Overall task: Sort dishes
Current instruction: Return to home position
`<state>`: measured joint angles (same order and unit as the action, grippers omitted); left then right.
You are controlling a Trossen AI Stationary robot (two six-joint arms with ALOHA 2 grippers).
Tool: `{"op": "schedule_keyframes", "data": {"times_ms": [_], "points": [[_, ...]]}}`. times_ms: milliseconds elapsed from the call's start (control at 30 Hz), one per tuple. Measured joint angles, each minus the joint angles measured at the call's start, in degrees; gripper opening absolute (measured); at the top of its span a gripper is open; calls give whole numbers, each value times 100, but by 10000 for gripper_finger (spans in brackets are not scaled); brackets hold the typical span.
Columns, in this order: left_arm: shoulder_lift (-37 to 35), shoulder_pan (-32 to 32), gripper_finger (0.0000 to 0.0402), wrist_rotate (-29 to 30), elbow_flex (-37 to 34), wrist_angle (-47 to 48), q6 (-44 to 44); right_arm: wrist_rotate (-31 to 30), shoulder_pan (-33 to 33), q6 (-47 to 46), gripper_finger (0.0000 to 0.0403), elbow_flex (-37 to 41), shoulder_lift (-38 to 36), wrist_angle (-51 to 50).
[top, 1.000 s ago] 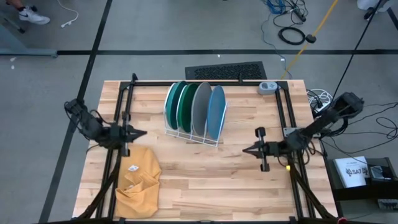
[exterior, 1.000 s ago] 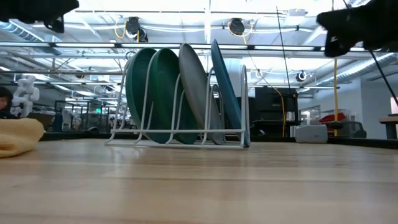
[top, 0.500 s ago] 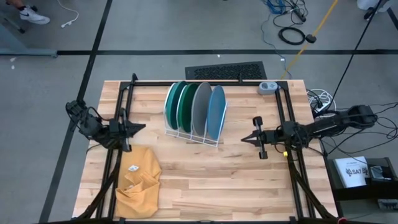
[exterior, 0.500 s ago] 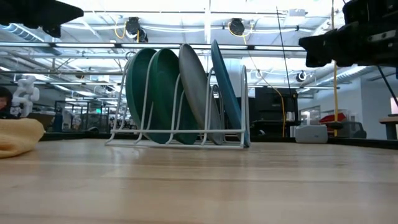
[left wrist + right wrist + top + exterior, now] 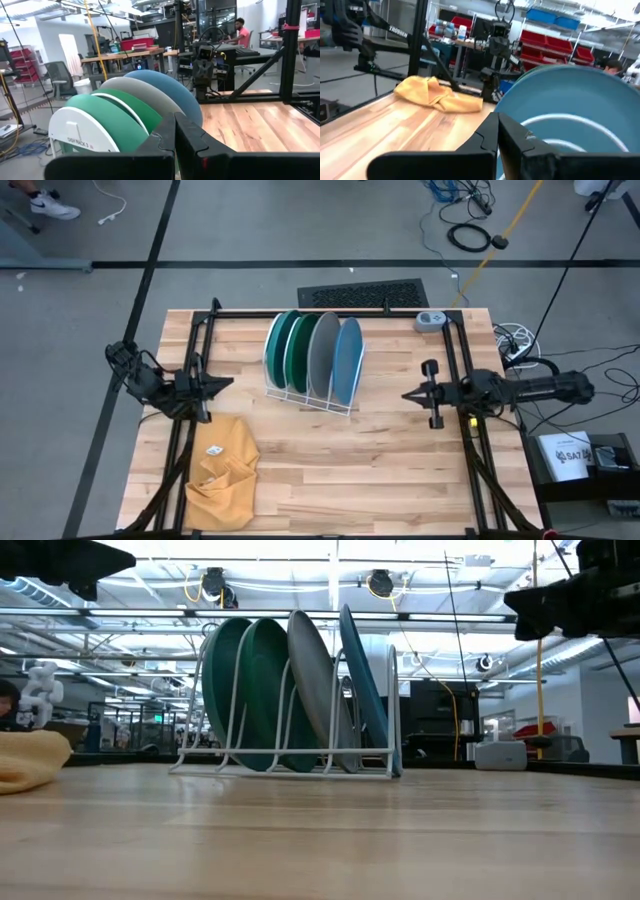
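Four plates stand on edge in a white wire rack [image 5: 318,400] at the table's far middle. From left to right they are teal [image 5: 276,340], dark green [image 5: 298,348], grey [image 5: 322,352] and light blue [image 5: 347,360]. They also show in the low view [image 5: 300,670]. My left gripper [image 5: 230,385] is shut and empty. It hangs level left of the rack and points at it [image 5: 175,131]. My right gripper [image 5: 405,395] is shut and empty. It hangs level right of the rack and points at the light blue plate [image 5: 570,105].
A mustard-yellow cloth [image 5: 222,470] lies crumpled at the near left. A small grey device [image 5: 432,320] sits at the far right corner. Black frame bars [image 5: 195,360] run along both sides and the far edge. Bare wood lies in the near middle [image 5: 350,470].
My right gripper has gone toward the table's far edge, then drawn back a little toward the right edge, staying shut and level. My left gripper has shifted slightly toward the far edge. The plates and the cloth have not moved.
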<state>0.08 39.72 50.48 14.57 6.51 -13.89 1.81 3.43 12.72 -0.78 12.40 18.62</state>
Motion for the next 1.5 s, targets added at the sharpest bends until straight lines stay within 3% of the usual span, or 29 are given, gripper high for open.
{"op": "schedule_keyframes", "data": {"times_ms": [233, 433, 600, 833, 1133, 1500], "points": [[0, 0, 0, 178, 0, -26, 12, 235, 1, -86, 0, 0, -1227, -1359], [60, 0, 0, 376, 4, -46, 837, 476, 4, -124, 0, -2, -1237, -1645], [374, 0, 0, -16, -341, -351, 1142, 603, 6, -134, 0, -2, -1235, -1627], [488, -9, 0, -336, -1124, -1262, 416, 797, 6, -307, 0, -2, -1235, -1605], [310, -169, 0, -1611, -1414, -1091, 584, 909, 6, -351, 0, -2, -1235, -1596], [317, -665, 0, -2031, -1416, -1065, 681, 720, 6, -907, 0, -2, -1232, -1615]]}}
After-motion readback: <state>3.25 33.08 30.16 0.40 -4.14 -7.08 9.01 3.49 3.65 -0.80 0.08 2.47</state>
